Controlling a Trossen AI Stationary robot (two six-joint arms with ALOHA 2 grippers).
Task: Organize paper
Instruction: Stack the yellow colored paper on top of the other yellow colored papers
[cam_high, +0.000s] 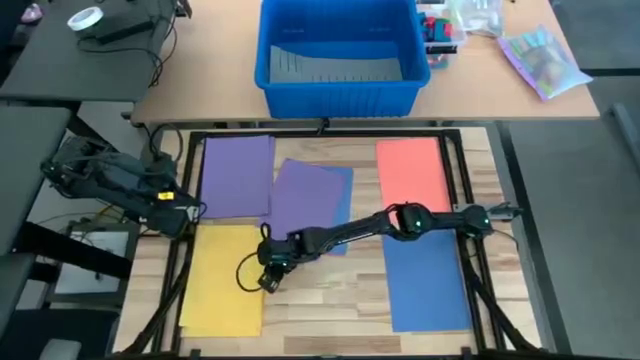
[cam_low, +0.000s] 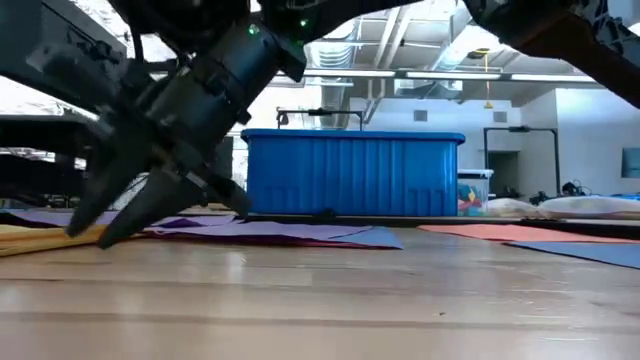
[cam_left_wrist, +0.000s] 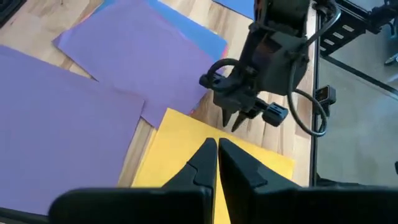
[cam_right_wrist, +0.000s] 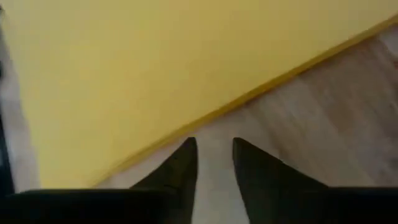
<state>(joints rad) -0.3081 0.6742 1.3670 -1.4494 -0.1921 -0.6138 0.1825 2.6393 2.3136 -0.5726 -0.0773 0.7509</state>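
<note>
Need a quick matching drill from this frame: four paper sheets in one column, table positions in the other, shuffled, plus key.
Positions as in the high view.

Column 1
1. yellow sheet
2. red/pink sheet
3. large blue sheet
4. upright purple sheet

Column 2
A. right side, far half, toward the blue bin
B. left side, near half, beside the right gripper
C. left side, far half, next to the left gripper
D. right side, near half, under the right arm's reach

Pairs: 1-B, 2-A, 3-D, 4-C
</note>
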